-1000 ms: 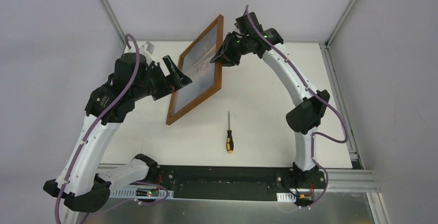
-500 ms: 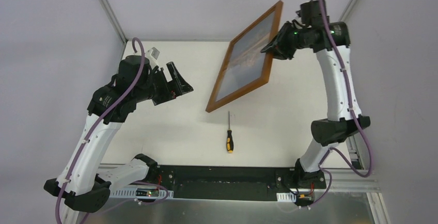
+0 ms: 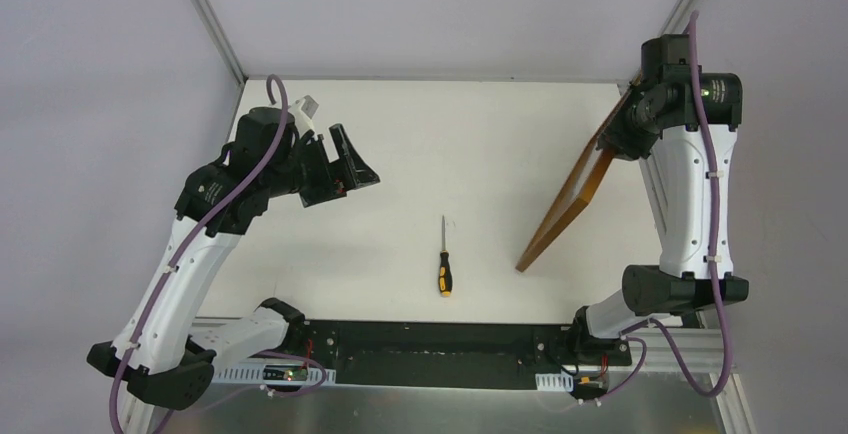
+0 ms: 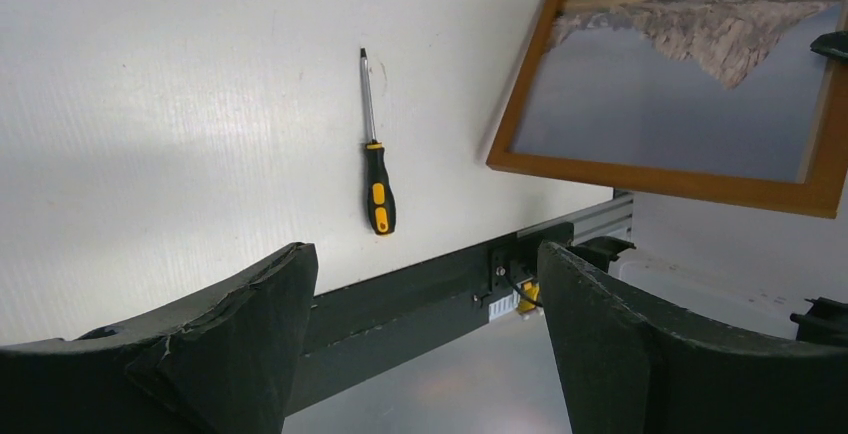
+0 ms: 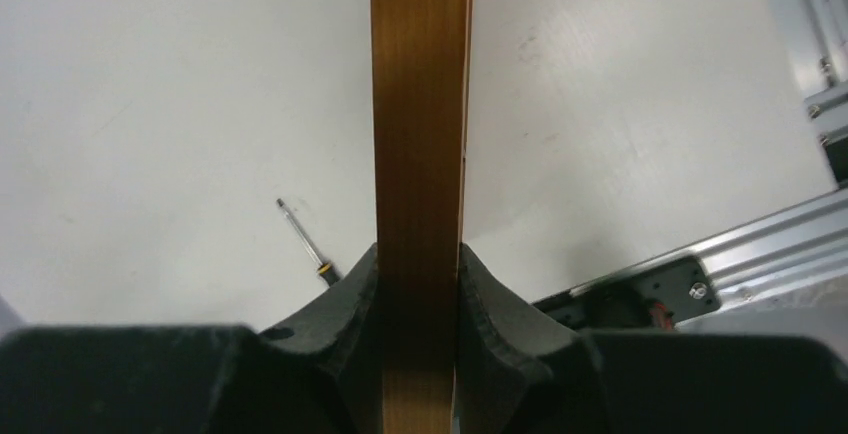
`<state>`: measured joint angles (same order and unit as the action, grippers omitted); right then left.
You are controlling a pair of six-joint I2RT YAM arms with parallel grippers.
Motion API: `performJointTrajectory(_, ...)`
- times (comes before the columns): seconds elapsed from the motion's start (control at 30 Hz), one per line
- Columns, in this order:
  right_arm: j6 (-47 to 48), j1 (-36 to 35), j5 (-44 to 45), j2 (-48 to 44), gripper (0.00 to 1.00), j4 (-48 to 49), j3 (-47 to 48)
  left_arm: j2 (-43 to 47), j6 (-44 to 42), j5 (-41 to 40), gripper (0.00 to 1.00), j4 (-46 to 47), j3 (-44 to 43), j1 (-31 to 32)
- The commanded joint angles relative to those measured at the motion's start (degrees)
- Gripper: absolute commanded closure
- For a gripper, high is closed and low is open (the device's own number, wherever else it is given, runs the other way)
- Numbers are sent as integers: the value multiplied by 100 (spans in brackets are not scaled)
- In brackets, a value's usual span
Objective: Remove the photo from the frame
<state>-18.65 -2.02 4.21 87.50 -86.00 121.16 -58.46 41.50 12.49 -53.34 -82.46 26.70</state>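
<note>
From above, the right tool (image 3: 618,140) is clenched on the far end of the frame (image 3: 568,202), which hangs at the right side of the white bench (image 3: 480,134). The frame is turned almost edge-on to this camera, a thin orange-brown strip slanting from far right down toward the near middle. Whether its near corner touches the bench I cannot tell. The left tool (image 3: 356,166) hangs over the left half of the bench, released and grasping nothing, well apart from the frame. 1 screwdriver (image 3: 443,262) with a black and yellow handle lies flat near the middle, its tip pointing far, between the 2 arms and just left of the frame's near corner.

In the left wrist view, the 2 dark fingers (image 4: 232,342) stand wide apart with the bench's dark edge rail and the grey area past it between them. Beyond them lies the screwdriver, and at the upper right the frame's face shows, the photo (image 4: 690,74) sitting inside it: a rocky mountain and grey-blue water.

In the right wrist view, the frame's wooden edge runs straight up the middle, gripped from both sides by the 2 black pads (image 5: 345,299). The screwdriver's tip shows just left of it.
</note>
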Motion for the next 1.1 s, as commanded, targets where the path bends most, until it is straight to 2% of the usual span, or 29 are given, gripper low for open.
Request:
performJointTrajectory(0.0,231,-26,1189,-385,100,-15,36,-79,-90,268,17,-8,-49,55)
performJointTrajectory(0.17,287,-179,1888,-286,100,-60,-303,-187,-130,405,17,-37,-124,55)
performJointTrajectory(0.27,290,-569,2209,102,100,-97,-298,-220,-157,405,17,-66,-147,55)
performJointTrajectory(0.5,224,-1314,2586,1294,100,-281,843,-228,-192,364,17,-183,-254,55)
performJointTrajectory(0.63,231,-1849,2881,1698,100,-239,1065,-197,-243,237,17,-295,-347,55)
performJointTrajectory(0.93,4,-2982,3811,2397,100,-12,730,-215,-227,65,17,-344,-333,55)
performJointTrajectory(1.07,103,-3146,3941,2679,100,391,373,-274,-203,68,17,-345,-311,56)
